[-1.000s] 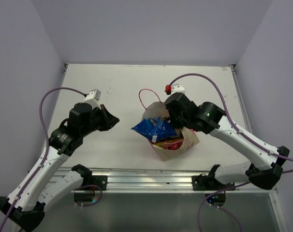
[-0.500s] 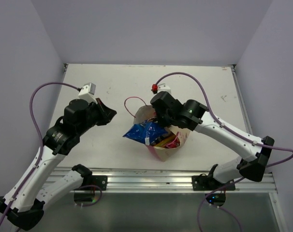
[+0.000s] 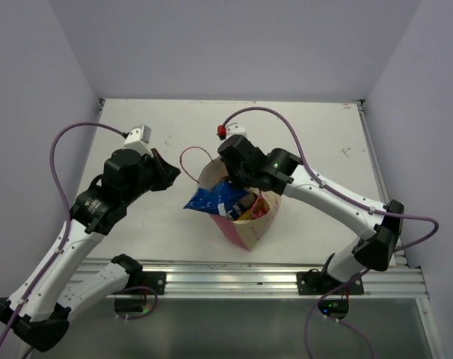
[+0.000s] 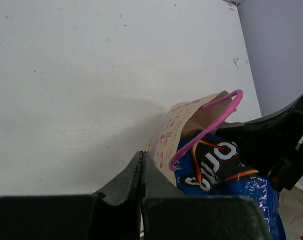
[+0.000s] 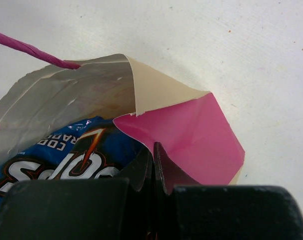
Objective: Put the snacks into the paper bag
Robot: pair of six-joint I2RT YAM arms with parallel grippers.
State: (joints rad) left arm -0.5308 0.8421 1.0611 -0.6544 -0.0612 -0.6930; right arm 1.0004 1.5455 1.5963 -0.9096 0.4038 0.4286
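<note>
The paper bag (image 3: 250, 229) stands tilted at mid-table, tan with a pink side (image 5: 201, 135) and a pink cord handle (image 4: 211, 125). A long blue-white snack bag (image 3: 211, 200) pokes out of its mouth toward the left, and it also shows as the blue bag (image 5: 56, 160) in the right wrist view. A red and an orange-yellow packet (image 3: 258, 212) lie inside beside it. My right gripper (image 5: 154, 148) is shut on the bag's pink side wall at the rim. Just left of the bag, my left gripper (image 4: 141, 154) is shut and empty.
The right arm (image 4: 276, 135) reaches over the bag from the right. Bare white tabletop (image 3: 167, 127) lies behind and to the left of the bag. A metal rail (image 3: 226, 278) runs along the near edge, and grey walls stand on three sides.
My right gripper has moved left and slightly farther away, taking the paper bag and its snacks with it. The left gripper has stayed shut, nearly in place.
</note>
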